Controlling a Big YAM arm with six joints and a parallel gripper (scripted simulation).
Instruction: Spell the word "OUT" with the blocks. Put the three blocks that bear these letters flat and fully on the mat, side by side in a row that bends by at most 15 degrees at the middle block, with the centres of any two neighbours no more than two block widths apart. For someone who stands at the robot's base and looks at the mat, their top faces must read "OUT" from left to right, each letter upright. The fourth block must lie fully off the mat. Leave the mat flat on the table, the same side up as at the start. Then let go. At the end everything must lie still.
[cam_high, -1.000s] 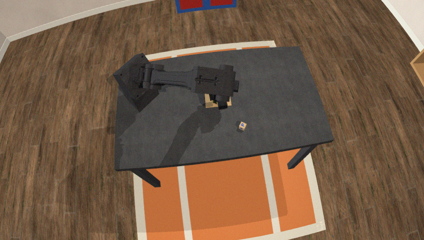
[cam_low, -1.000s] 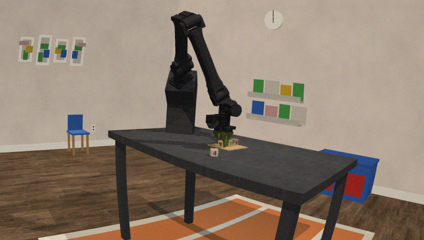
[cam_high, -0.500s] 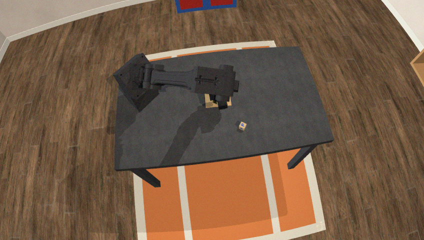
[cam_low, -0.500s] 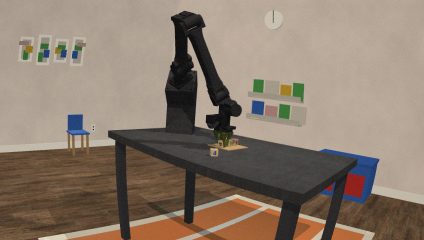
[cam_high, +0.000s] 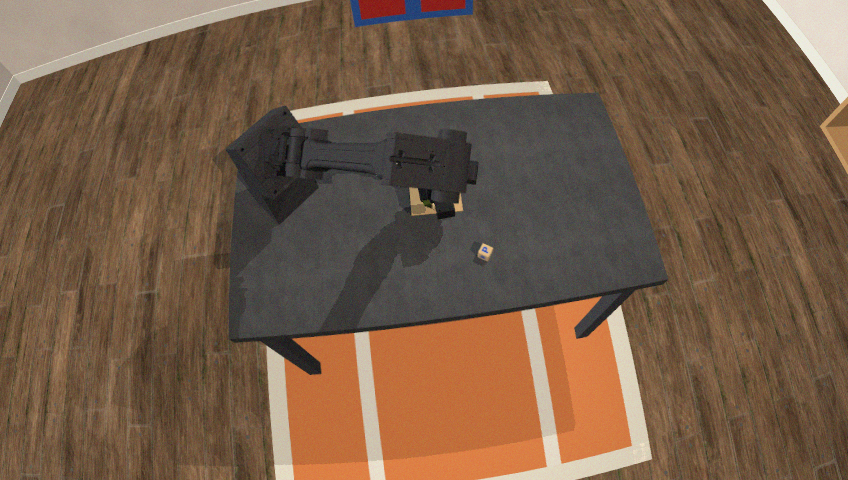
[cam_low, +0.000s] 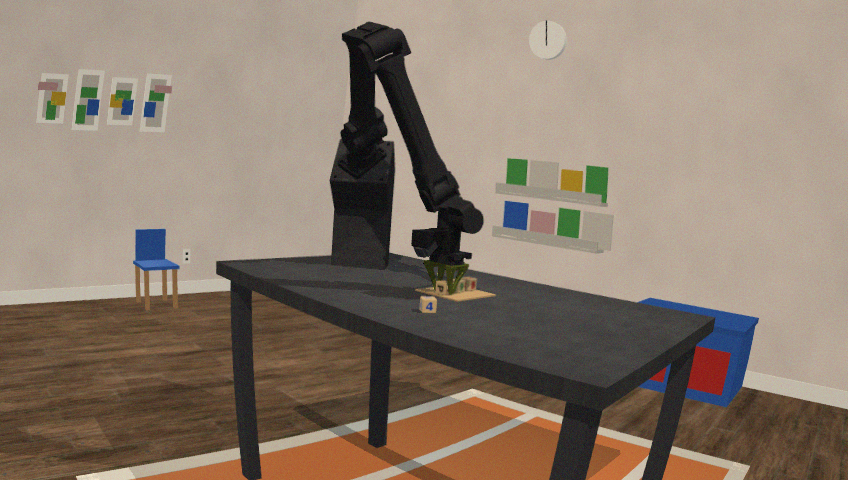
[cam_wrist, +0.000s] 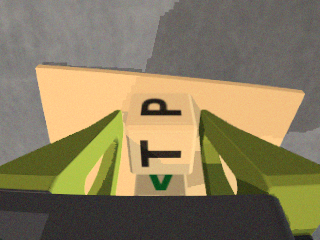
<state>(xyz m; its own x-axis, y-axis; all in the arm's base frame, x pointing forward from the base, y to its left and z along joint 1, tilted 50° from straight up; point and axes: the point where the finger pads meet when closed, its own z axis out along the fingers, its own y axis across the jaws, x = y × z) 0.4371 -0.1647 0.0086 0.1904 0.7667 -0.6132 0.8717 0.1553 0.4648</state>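
Note:
The tan mat lies on the dark table, also seen in the exterior view (cam_low: 455, 293). In the wrist view a wooden block (cam_wrist: 162, 136) showing black T and P faces sits on the mat between my green fingers. My gripper (cam_wrist: 161, 119) is open, with small gaps on both sides of the block. In the exterior view my gripper (cam_low: 446, 278) stands low over the mat, with blocks beside it (cam_low: 470, 284). From above, the arm hides most of the mat (cam_high: 432, 209). A fourth block (cam_high: 484, 252) (cam_low: 427, 304) with a blue letter lies off the mat.
The robot base (cam_high: 273, 160) stands at the table's left rear corner. The table's front edge (cam_high: 446, 318) is well away from the mat. An orange rug (cam_high: 452, 398) lies on the floor under the table.

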